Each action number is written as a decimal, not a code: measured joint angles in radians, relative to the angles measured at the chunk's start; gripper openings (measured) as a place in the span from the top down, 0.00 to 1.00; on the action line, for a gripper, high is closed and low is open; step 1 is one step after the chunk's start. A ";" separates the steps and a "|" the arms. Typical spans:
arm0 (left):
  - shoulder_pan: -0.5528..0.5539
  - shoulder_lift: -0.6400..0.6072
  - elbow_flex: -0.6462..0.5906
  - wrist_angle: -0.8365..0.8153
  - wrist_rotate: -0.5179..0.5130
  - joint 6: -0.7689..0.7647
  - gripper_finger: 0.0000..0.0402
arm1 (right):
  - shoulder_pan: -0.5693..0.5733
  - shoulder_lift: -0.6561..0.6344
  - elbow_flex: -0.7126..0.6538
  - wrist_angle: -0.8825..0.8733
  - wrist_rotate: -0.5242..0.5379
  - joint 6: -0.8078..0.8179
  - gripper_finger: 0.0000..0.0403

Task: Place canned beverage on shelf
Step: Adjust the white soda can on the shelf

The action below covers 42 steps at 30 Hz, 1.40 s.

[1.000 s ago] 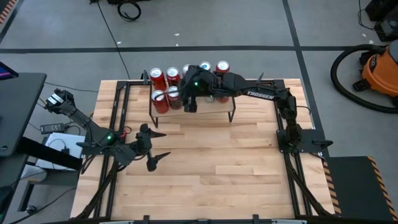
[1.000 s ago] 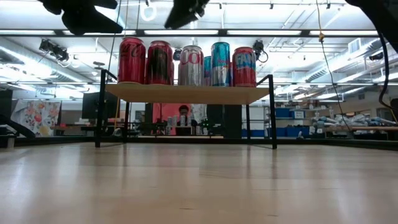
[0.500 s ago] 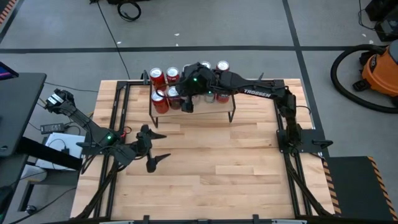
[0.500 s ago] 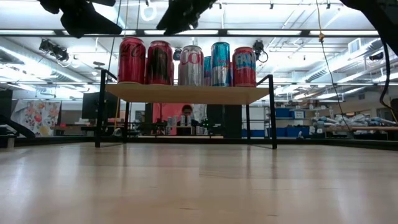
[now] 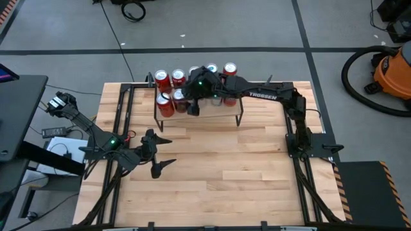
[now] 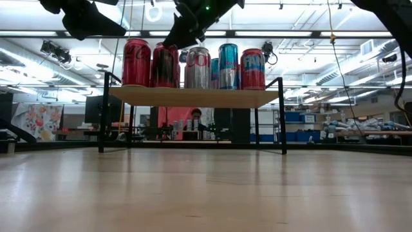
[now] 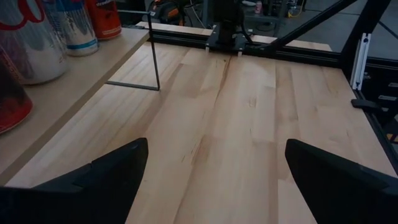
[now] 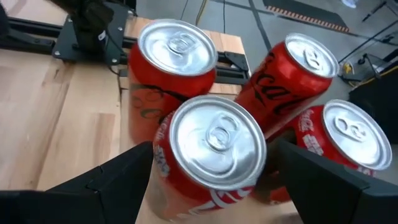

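Note:
The shelf (image 5: pixel 221 110), a light-wood board on thin black legs, stands at the table's far middle and carries several upright cans (image 6: pixel 197 67). My right gripper (image 5: pixel 189 102) is open just above the red cans at the shelf's left end. In the right wrist view its fingers (image 8: pixel 106 180) stand on either side of the nearest red can (image 8: pixel 211 149), and I see no touch. In the low view the right gripper (image 6: pixel 183 29) hangs at the can tops. My left gripper (image 5: pixel 164 151) waits open over the table's left part, with nothing between its fingers (image 7: pixel 106 180).
Three more red cans (image 8: pixel 177 56) crowd close behind and beside the nearest one. Silver, blue and red cans (image 6: pixel 227 64) fill the shelf's middle and right. Bare slatted tabletop (image 5: pixel 225 173) lies in front of the shelf. Black rails (image 5: pixel 298 167) run along the table's sides.
My right gripper has sunk toward the tops of the red cans at the shelf's left end and tipped further downward, its fingers staying apart. The cans have kept their places.

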 joint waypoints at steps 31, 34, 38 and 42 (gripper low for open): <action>0.000 0.000 0.000 0.000 0.003 0.000 0.03 | -0.028 0.000 0.001 -0.003 -0.087 0.176 0.29; 0.000 0.000 0.000 0.000 0.003 -0.001 0.03 | -0.028 -0.002 0.001 -0.009 -0.089 0.176 0.31; 0.000 0.000 0.000 0.000 0.003 -0.001 0.03 | -0.028 -0.002 0.002 -0.016 -0.089 0.177 0.32; 0.000 0.000 0.000 0.000 0.003 -0.010 0.03 | -0.031 -0.002 0.003 -0.022 -0.089 0.176 0.32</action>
